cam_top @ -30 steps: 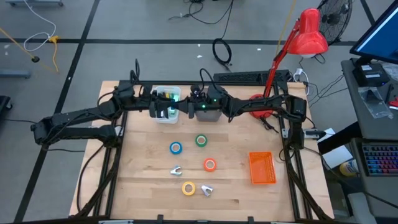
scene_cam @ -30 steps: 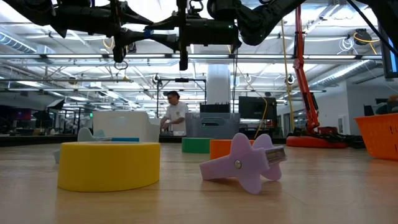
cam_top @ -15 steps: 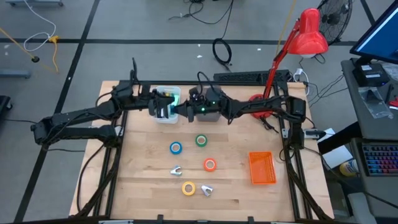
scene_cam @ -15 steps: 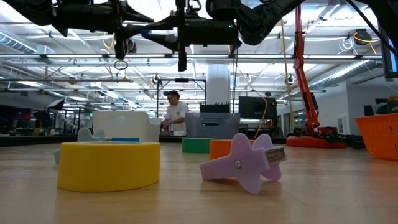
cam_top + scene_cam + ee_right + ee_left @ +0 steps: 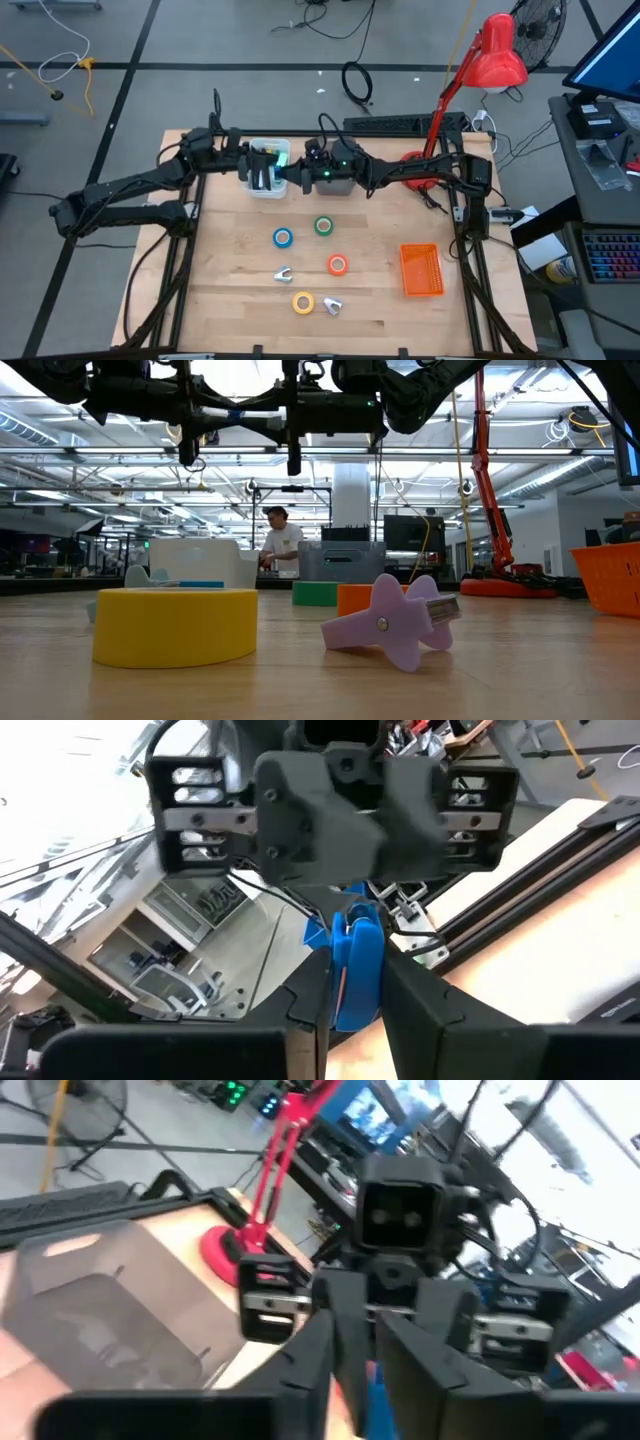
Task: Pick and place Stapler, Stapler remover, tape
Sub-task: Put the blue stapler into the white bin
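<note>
Over the far middle of the table my two grippers meet tip to tip, both level. My right gripper (image 5: 350,995) is shut on a narrow blue stapler (image 5: 355,955). My left gripper (image 5: 365,1380) faces it from the left, its fingers close on a sliver of the same blue stapler (image 5: 377,1398). In the high view the left gripper (image 5: 263,180) and right gripper (image 5: 292,180) hide the stapler. Blue (image 5: 283,238), green (image 5: 323,226), orange (image 5: 337,265) and yellow (image 5: 303,302) tape rolls lie flat on the table. Two staple removers (image 5: 283,274) (image 5: 333,305) lie near them. My left gripper has the stapler's end (image 5: 375,1405) between its two fingers, coming level from the table's left. Only a strip of blue shows between them, so which part it has I cannot tell. My right gripper pinches the stapler's flat sides (image 5: 352,982) between its two fingers, level from the table's right. The stapler's rounded end sticks out toward the left gripper. It is lifted clear, high above the table.
A white bin (image 5: 268,160) and a grey bin (image 5: 340,183) stand under the grippers at the far edge. An orange basket (image 5: 421,270) sits at the right. A red lamp (image 5: 470,80) rises at the far right. A person stands in the room beyond.
</note>
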Robot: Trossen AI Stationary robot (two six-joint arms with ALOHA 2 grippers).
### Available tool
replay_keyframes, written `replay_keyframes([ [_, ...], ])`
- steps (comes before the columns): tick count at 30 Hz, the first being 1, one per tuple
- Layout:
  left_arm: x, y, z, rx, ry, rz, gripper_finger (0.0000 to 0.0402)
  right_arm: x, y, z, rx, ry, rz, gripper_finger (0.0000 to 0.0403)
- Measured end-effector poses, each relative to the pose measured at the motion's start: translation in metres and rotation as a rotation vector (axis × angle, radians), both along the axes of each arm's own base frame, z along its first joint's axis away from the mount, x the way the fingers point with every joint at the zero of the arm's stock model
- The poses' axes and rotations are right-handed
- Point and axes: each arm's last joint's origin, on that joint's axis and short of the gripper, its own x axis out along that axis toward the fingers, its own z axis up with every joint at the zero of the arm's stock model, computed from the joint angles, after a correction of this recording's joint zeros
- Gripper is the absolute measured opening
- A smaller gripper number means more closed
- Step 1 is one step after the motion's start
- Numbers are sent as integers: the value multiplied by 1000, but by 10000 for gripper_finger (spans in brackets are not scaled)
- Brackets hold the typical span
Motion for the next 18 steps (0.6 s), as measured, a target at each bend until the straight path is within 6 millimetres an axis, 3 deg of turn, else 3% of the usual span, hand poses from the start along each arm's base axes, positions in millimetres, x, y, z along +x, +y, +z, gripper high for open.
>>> replay_keyframes([
  [4, 0, -2, 0, -31, -9, -54, 143, -1, -4, 0, -4, -2, -10, 59],
  [8, 2, -3, 0, -21, -5, -76, 176, -1, -6, 3, -9, -28, -35, 59],
  [18, 10, 2, -5, -20, -3, -60, 169, -1, -6, 3, -8, -27, -35, 59],
])
